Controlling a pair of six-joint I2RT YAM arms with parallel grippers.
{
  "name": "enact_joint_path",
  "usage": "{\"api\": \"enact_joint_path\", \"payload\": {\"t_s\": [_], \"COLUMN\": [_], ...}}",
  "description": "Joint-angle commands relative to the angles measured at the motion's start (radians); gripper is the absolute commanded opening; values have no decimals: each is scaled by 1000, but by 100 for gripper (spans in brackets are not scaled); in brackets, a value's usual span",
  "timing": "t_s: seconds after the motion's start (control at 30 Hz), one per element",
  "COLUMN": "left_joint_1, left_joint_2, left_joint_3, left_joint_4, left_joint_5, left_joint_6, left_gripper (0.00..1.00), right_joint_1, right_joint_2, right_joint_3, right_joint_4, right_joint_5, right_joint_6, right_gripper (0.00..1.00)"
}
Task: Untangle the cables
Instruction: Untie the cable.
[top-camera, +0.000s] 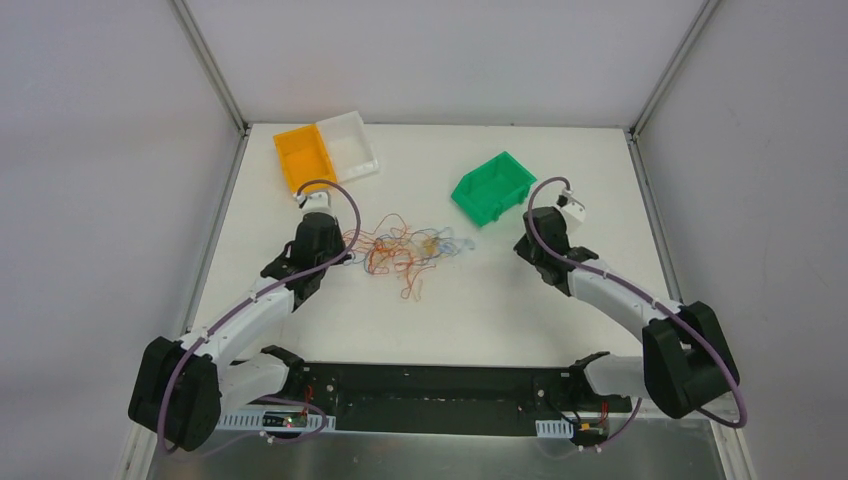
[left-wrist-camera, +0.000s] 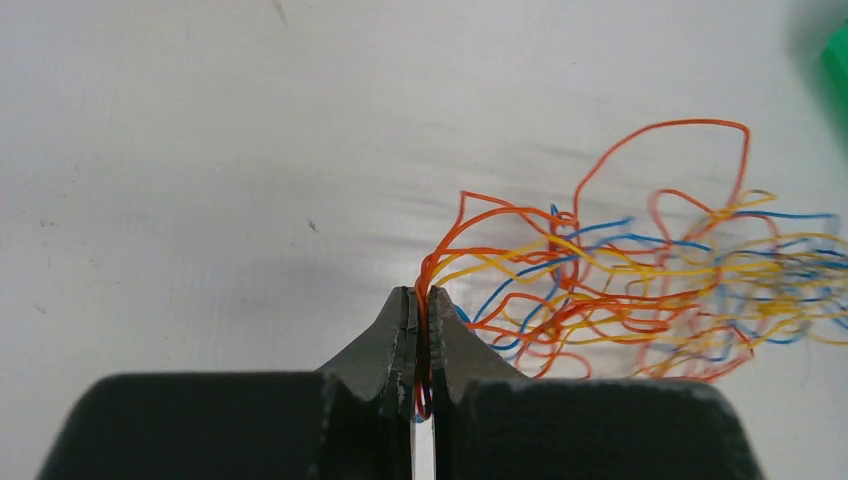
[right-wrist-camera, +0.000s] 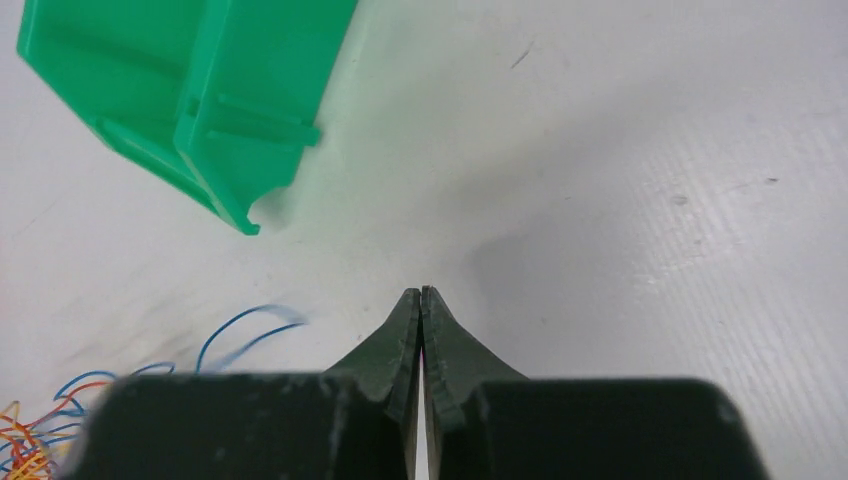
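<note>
left claw (left-wrist-camera: 420, 293) clamps cables (top-camera: 405, 252) | right claw (right-wrist-camera: 421, 292) tips touching | cables on table (top-camera: 480, 305), near green bin (right-wrist-camera: 200, 100)

A: Overhead view: how is it lit?
B: Evenly and diffusely; the white surface (top-camera: 500, 310) is bright, shadows beneath the arms (top-camera: 250, 318) faint.
A: And the wrist views?
B: The cables (left-wrist-camera: 640, 290) smear at the right edge, yet are crisp by the left hand (left-wrist-camera: 421, 295). The green bin (right-wrist-camera: 190, 100) tints the surface green; a soft shadow spreads ahead of the right hand (right-wrist-camera: 421, 292).
</note>
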Motion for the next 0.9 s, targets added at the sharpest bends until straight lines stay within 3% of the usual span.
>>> {"api": "enact_joint_path", "payload": {"t_s": [0.0,0.2,0.23,0.3,0.37,0.43,0.53,0.7,0.87], "left_joint_1": [10,10,10,10,10,10,-6,-41,-43], "left_joint_2": [50,35,28,22,33,52,80,112,121], "left_joint_3": [35,40,35,24,15,11,13,34,47], "left_joint_4": [-29,-94,-92,-47,28,80,120,129,103], "left_joint_5": [-47,-196,-181,-63,110,276,386,439,419], "left_joint_6": [26,-38,-39,4,48,68,93,131,140], "left_gripper": [0,0,0,0,0,4,9,13,17], "right_joint_1": [-16,-33,-37,-47,-48,-40,16,186,240], "right_joint_2": [-90,-228,-250,-278,-272,-244,-155,25,160], "right_joint_3": [-46,-115,-130,-161,-179,-199,-153,-18,64], "right_joint_4": [11,-69,-61,54,184,333,352,313,279], "right_joint_5": [192,448,446,299,65,-198,-311,-343,-351], "right_joint_6": [31,181,181,57,-60,-130,-191,-302,-307], "right_gripper": [4,0,0,1,16,47,70,72,72]}}
